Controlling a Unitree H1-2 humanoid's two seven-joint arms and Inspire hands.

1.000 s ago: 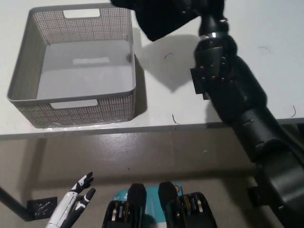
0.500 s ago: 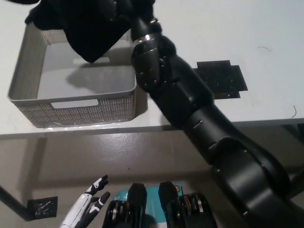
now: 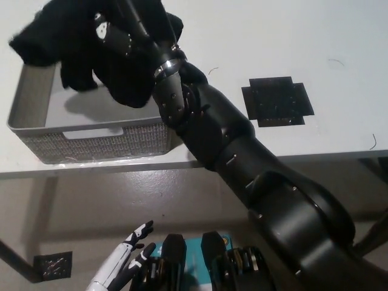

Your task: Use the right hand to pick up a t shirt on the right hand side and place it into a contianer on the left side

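The black t shirt (image 3: 91, 42) is hanging bunched at the right hand (image 3: 118, 33), its dark folds spilling below and to both sides of the hand. The cloth is plain black, crumpled into lumps, with one lobe reaching out past the hand toward the picture's upper left and another drooping beneath the wrist. No print or writing is showing on it.

The right hand is opening its fingers to let go of the t shirt; the exact spread of the fingers is hard to make out against the black cloth. The shirt is above the grey perforated container (image 3: 91, 136), which is sitting directly under it on the white surface (image 3: 339, 36). The shirt is casting a shadow onto the container's floor, and whether any fold is touching the container cannot be told.

Behind the arm, away from the container, a flat black cross-shaped patch (image 3: 277, 100) is lying on the surface.

Well below the surface's edge, at the lower left, the white left hand (image 3: 124, 267) is resting with its fingers apart, holding nothing.
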